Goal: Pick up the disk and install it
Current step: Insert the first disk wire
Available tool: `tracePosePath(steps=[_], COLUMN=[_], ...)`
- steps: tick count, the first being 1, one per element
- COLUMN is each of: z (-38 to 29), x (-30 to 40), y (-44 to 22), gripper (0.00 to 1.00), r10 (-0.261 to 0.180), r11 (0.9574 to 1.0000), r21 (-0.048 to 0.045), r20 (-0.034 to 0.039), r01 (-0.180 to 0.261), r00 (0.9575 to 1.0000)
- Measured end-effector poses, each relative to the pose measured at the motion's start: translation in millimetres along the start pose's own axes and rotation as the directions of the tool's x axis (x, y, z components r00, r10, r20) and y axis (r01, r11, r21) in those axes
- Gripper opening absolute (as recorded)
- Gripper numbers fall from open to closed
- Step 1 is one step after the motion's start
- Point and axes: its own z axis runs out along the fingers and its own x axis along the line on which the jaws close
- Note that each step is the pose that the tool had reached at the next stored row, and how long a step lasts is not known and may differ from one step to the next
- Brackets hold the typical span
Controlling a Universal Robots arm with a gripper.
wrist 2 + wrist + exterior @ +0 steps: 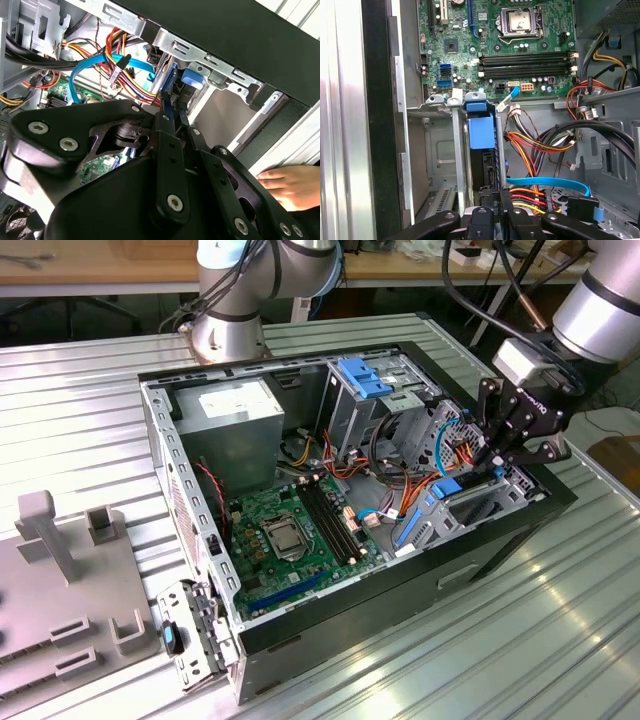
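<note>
I see a ribbed metal tabletop (90, 380) w/ bright glare streaks, esp. toward the exterior view's right. Wooden bench (90, 268) runs along the back, dark gap under it. Grey fixture plate w/ upright blocks (60, 580) sits at the exterior view's left. Light looks like overhead, even.

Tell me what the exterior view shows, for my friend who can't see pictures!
A black robot gripper reaches down into an open black computer case, at a flat disk with a bright blue frame standing in a metal bay near the case's edge. A green circuit board and orange and red wires lie inside, on a ribbed metal table.
</note>
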Motion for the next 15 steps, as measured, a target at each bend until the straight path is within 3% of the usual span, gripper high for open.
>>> tracePosePath(steps=[15], z=[2.0], x=[3.4], y=[1.0], gripper=[0.17], r10=[-0.015], r11=[0.9999], r21=[-0.0008], r20=[0.0068], r01=[0.015], r00=[0.9999])
